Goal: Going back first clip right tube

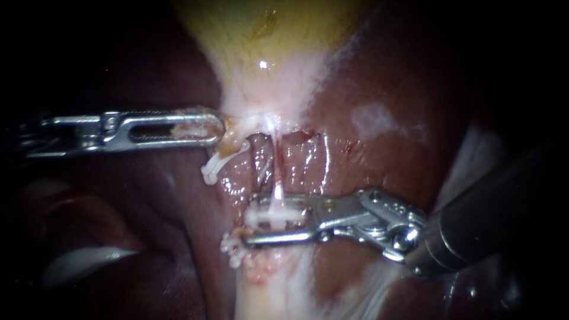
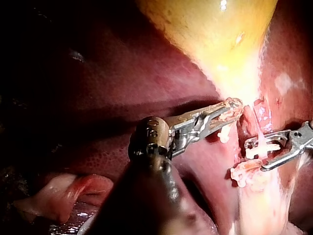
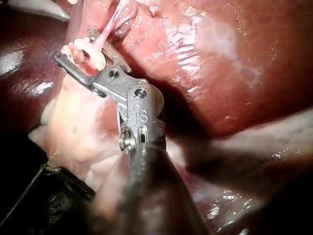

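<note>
Clip (image 1: 272, 218) crosswise on upright right tube (image 1: 276, 169); left pincer (image 1: 213, 129) grips gallbladder (image 1: 267, 35)

Right tube (image 1: 277, 191): thin pale strand, taut, runs 12-to-6 near centre of endoscope view, pinkish mid-length, whiter toward 6 o'clock end. Clip (image 1: 268, 218): white, lies crosswise 9-to-3 over tube's 6 o'clock end, touching it, ends bulbous.

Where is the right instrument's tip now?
Endoscope view, lower centre: the right instrument straddles the right tube below the gallbladder, a white clip between its open jaws.
</note>
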### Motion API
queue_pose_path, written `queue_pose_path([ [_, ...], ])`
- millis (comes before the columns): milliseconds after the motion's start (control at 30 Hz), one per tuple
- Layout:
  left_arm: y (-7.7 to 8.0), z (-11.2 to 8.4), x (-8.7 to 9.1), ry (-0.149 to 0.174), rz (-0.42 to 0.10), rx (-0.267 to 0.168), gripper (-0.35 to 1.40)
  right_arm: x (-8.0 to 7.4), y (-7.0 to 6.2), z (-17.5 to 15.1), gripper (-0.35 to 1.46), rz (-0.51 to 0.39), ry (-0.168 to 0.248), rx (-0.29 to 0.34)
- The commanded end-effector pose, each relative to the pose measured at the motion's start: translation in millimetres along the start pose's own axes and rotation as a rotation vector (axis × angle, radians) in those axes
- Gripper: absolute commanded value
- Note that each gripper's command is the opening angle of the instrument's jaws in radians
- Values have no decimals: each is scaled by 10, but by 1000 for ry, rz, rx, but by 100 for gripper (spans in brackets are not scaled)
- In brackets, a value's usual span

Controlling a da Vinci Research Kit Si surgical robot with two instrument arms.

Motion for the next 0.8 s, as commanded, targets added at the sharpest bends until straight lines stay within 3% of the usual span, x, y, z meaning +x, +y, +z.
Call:
queue_pose_path([
  [33,0,0,0,0,0,0,-35,0,1,-1,50,-8,0,-3],
  [267,-1,0,0,0,0,0,-35,-4,12,-20,50,-78,-4,-35],
  [500,-1,0,0,0,0,0,-35,-2,13,-57,50,-227,-25,-43],
  [800,-1,0,0,0,0,0,-35,38,4,-112,50,-347,-91,-33],
])
